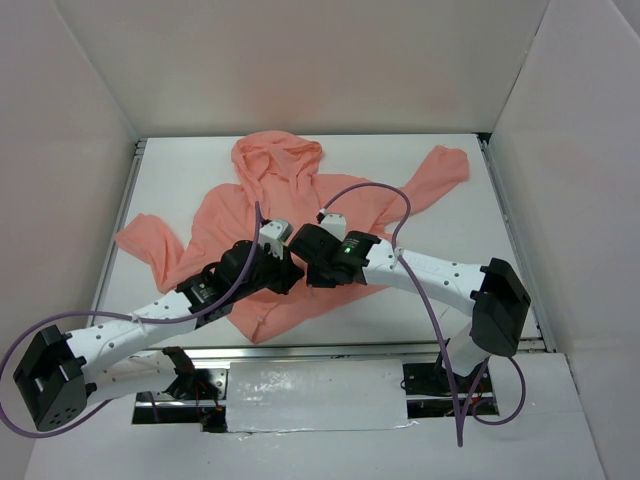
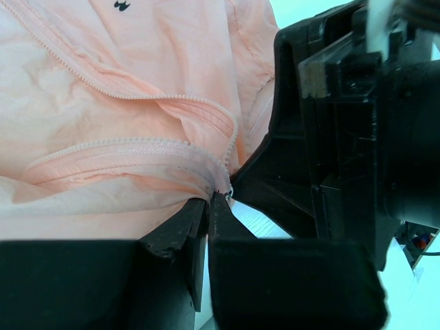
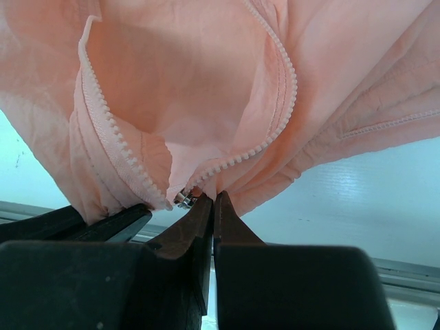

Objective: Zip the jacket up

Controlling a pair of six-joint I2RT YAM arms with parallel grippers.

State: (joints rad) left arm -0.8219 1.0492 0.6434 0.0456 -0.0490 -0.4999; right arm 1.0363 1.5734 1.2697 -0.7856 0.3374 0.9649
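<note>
At the middle of the table (image 1: 450, 220) the jacket (image 1: 290, 195) lies spread, hood toward 12 o'clock and hem toward 6. My left gripper (image 2: 213, 201) is pressed together, nipping fabric at the zipper's foot. My right gripper (image 3: 213, 201) pinches the same gathered hem, with the metal slider (image 3: 183, 201) just at 9 o'clock of its tips. The zipper teeth (image 3: 110, 137) part above.

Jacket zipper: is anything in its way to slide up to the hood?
Nothing else shows lying on the jacket. Only its own fabric: above the slider, the zipper teeth bend apart around a bunched fold, which might snag.
</note>
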